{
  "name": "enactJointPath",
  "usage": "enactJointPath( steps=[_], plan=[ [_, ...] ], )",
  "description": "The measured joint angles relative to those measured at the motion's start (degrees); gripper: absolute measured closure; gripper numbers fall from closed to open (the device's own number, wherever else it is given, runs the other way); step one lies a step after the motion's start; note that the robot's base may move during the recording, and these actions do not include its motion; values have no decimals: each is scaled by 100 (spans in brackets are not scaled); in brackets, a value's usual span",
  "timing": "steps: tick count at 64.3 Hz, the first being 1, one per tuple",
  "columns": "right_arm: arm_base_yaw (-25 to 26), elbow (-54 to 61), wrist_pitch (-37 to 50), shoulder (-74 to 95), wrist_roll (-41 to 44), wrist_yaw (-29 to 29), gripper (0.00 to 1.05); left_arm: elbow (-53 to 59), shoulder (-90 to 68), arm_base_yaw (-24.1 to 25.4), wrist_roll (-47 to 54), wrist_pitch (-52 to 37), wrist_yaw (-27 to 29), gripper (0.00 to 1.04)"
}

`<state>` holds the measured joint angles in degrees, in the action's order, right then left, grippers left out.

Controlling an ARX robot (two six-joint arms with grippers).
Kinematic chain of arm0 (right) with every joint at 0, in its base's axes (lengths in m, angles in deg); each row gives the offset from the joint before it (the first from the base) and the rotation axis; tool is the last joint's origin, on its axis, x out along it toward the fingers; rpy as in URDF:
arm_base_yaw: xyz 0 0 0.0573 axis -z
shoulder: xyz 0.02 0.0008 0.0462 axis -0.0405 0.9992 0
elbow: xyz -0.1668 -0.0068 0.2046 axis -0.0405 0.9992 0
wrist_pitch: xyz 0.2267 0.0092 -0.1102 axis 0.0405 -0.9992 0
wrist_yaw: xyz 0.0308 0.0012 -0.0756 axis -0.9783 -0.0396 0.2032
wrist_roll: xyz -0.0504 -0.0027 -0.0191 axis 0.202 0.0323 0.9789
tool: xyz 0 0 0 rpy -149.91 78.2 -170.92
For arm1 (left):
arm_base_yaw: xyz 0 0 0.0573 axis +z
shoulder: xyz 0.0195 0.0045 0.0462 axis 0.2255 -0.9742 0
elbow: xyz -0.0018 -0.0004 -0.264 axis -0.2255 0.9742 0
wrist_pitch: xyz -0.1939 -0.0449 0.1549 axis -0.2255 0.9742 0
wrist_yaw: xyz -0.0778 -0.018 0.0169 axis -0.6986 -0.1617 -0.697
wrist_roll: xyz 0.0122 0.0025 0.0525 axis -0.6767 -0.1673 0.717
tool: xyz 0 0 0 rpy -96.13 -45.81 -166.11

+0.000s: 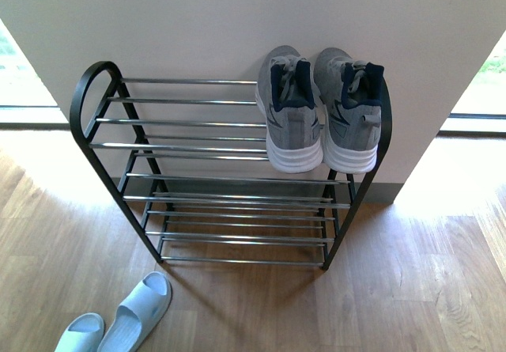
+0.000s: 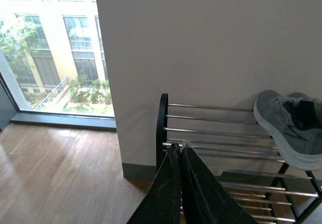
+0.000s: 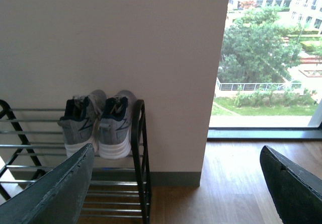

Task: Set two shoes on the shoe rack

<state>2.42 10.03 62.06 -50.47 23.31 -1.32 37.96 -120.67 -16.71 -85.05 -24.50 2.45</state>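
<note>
Two grey sneakers (image 1: 291, 115) (image 1: 348, 115) with white soles stand side by side, heels outward, at the right end of the shoe rack's (image 1: 87, 99) top tier. A pair of light-blue slides (image 1: 142, 308) lies on the floor in front of the rack's left end. Neither arm shows in the front view. In the left wrist view my left gripper (image 2: 178, 148) is shut on nothing, up near the rack's (image 2: 211, 119) left frame, with a sneaker (image 2: 287, 128) further along the rods. My right gripper (image 3: 176, 148) is open and empty, off the rack's (image 3: 138, 148) right end, and the sneakers (image 3: 98, 123) show beyond one finger.
The rack stands against a white pillar wall (image 1: 237, 20) with a grey skirting. Floor-height windows (image 1: 20, 75) (image 1: 482, 83) flank the pillar. Wooden floor (image 1: 395, 289) stretches in front and to the right of the rack.
</note>
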Motion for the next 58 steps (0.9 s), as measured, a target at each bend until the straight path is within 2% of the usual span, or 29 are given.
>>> enactJointPath(
  steps=[8,50,55,58],
  plan=[
    [-4,0,0,-2,-2,22,9,2,442,328,7,378,-170,104],
    [-4,0,0,-4,0,-2,9,4,2090,348,9,2009,-177,104],
    [-4,0,-2,-9,-2,28,9,0,2767,356,17,2883,-214,104],
    [-4,0,-2,-9,-2,13,9,-2,2990,354,15,2992,-205,104]
  ],
)
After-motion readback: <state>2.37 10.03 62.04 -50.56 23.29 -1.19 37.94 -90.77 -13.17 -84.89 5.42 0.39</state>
